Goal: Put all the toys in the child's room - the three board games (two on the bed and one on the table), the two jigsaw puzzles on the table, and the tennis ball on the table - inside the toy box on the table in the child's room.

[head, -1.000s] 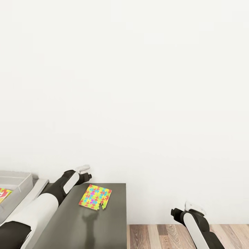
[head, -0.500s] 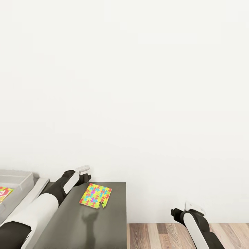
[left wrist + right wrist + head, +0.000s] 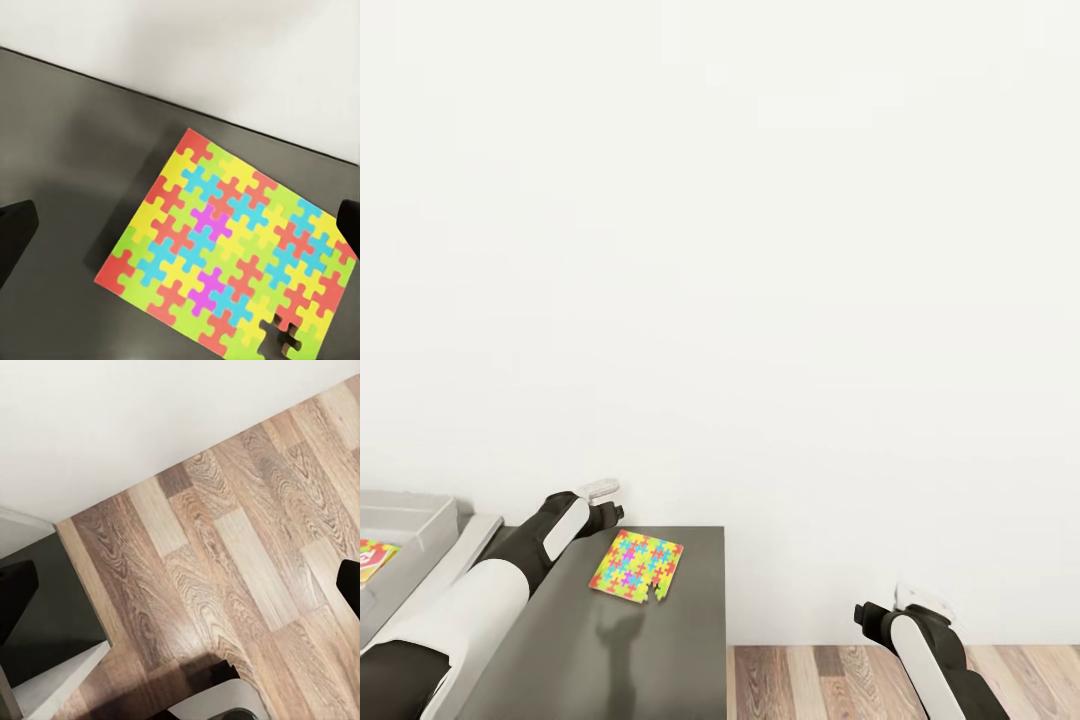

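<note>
- Toy box (image 3: 420, 520): light grey bin with sloping sides on the pale desk (image 3: 465, 545), well off to the outer side of my left jaws (image 3: 180, 217). A flat printed piece in red, green and yellow (image 3: 372, 560) lies inside it; the frame edge cuts it off, so I cannot tell which toy it is.
- Jigsaw puzzle (image 3: 636, 567): thin flat rectangle, interlocking pieces in red, yellow, green, cyan and magenta. It lies flat on the dark grey unit (image 3: 660, 660), near the wall (image 3: 760, 250).
- Left wrist view: puzzle (image 3: 229, 255) sits directly ahead of my left jaws, between the two dark fingertips (image 3: 15, 232) at the frame edges. Jaws spread wide, touching nothing. One piece is missing near a corner, leaving a dark notch. The head view shows that only as a small nick on the edge.
- Head view: left arm (image 3: 510, 570) reaches over the dark unit, wrist just beside the puzzle.
- Right jaws (image 3: 180, 592): spread apart, empty, over wood plank floor (image 3: 240, 562) beside the unit's end; the head view shows only the forearm (image 3: 930, 640).
</note>
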`<state>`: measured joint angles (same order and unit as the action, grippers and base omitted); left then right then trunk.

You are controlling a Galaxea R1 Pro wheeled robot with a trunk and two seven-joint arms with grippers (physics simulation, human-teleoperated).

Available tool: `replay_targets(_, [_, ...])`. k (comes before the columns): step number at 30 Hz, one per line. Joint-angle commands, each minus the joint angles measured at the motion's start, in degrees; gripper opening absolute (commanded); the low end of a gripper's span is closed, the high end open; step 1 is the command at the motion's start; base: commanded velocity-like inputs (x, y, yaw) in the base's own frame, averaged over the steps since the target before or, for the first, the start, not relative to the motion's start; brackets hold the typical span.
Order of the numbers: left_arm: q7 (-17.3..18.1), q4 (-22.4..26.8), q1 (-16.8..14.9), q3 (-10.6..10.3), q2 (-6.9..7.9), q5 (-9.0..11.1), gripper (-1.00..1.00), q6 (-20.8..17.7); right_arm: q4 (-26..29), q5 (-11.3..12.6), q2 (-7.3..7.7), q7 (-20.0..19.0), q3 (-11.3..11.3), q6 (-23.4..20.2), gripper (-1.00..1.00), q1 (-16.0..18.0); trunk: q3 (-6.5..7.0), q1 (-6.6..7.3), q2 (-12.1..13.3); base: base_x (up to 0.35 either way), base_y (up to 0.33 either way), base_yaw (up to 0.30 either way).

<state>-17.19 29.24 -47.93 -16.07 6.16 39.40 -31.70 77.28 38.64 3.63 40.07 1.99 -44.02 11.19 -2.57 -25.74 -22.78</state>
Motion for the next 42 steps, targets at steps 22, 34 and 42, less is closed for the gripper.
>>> replay_targets(22, [-0.40, 0.03, 0.03, -0.45, -0.05, 0.59, 1.00, 0.49, -0.02, 0.85, 0.06, 0.61, 0.09, -0.22, 1.00, 0.15, -1.99, -0.04, -0.14, 0.000, 0.000, 0.000])
replay_targets(34, [1.69, 0.03, 0.03, -4.16, 0.34, 0.46, 1.00, 0.54, -0.06, 0.77, 0.06, 0.58, 0.12, -0.24, 1.00, 0.15, -3.11, -0.04, -0.14, 0.000, 0.000, 0.000])
replay_targets(42, [5.02, 0.03, 0.03, -5.69, 0.53, -3.20, 1.00, 0.70, -0.04, 0.73, 0.06, 0.57, 0.12, -0.28, 1.00, 0.15, -3.86, -0.04, -0.14, 0.000, 0.000, 0.000])
